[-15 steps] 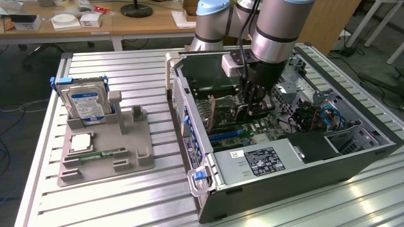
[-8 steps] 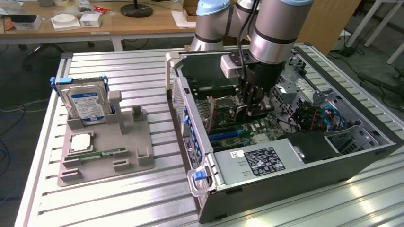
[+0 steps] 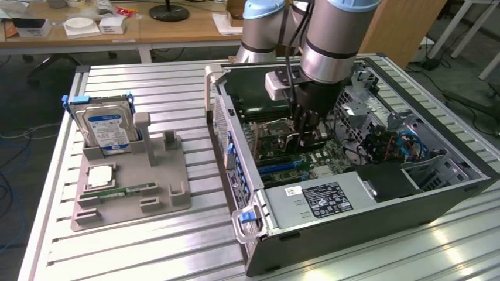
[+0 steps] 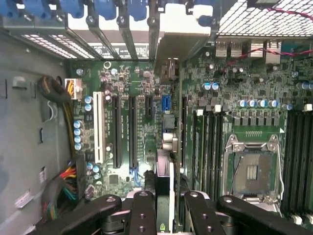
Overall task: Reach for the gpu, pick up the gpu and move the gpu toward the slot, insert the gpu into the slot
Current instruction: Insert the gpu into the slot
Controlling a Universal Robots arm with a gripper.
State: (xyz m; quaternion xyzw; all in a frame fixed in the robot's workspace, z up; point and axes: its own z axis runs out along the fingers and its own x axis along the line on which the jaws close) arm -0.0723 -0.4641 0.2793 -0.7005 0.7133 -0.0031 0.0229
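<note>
My gripper [image 4: 171, 208] is shut on the gpu [image 4: 165, 178], a thin dark card seen edge-on between the two black fingers [image 4: 143, 213]. Its pale metal bracket end [image 4: 182, 39] reaches the case's rear wall. The card hangs upright over the green motherboard [image 4: 146, 88]. Long black slots [image 4: 116, 129] and a white one [image 4: 99, 127] run parallel beside it. The card hides the strip directly beneath it, so I cannot tell whether it is seated. In the exterior view the gripper [image 3: 307, 133] is lowered deep inside the open computer case [image 3: 352, 205].
The square silver CPU socket [image 4: 254, 169] and memory slots [image 4: 210, 147] lie on the card's other side. Cable bundles [image 4: 63, 186] sit by the case wall. Outside the case, a grey holder [image 3: 133, 187] carries a blue-labelled hard drive [image 3: 105, 129].
</note>
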